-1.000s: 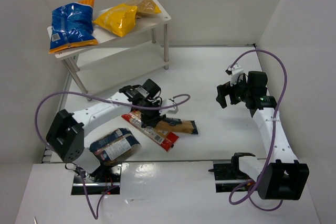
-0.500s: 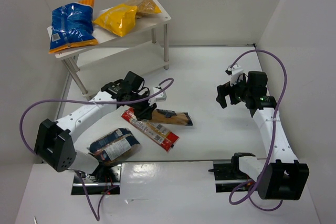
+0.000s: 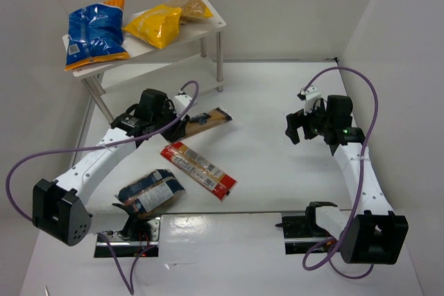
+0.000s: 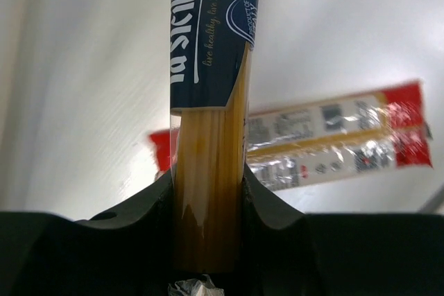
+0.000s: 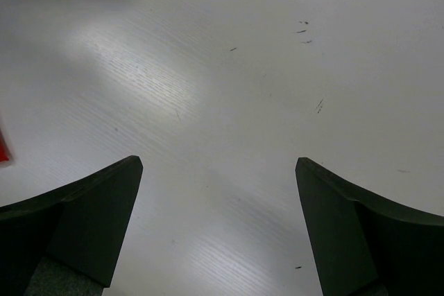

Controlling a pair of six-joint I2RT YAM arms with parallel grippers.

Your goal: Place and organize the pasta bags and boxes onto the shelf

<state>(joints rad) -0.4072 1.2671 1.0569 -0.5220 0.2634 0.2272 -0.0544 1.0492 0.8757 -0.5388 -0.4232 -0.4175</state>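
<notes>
My left gripper (image 3: 175, 125) is shut on one end of the yellow-tan pasta box with a dark blue label (image 3: 206, 119) and holds it off the table, in front of the white shelf (image 3: 210, 28). In the left wrist view the box (image 4: 208, 88) stands between my fingers (image 4: 267, 206), and the red, yellow and white box (image 4: 333, 143) lies below. That red box (image 3: 198, 169) lies flat at mid-table. The dark blue and clear bag (image 3: 150, 193) lies near the left arm's base. The shelf's top board holds the blue bag (image 3: 94, 32), the yellow bag (image 3: 155, 24) and the clear bag (image 3: 189, 6). My right gripper (image 3: 300, 127) is open and empty.
The shelf's lower board (image 3: 163, 74) shows no packs. White walls close the table at the left, back and right. The right wrist view shows only bare white table (image 5: 222, 88) between my open fingers. A purple cable (image 3: 104, 145) loops along the left arm.
My left arm has lifted the yellow-tan box off the table and swung it left and back toward the shelf. The right arm has not moved.
</notes>
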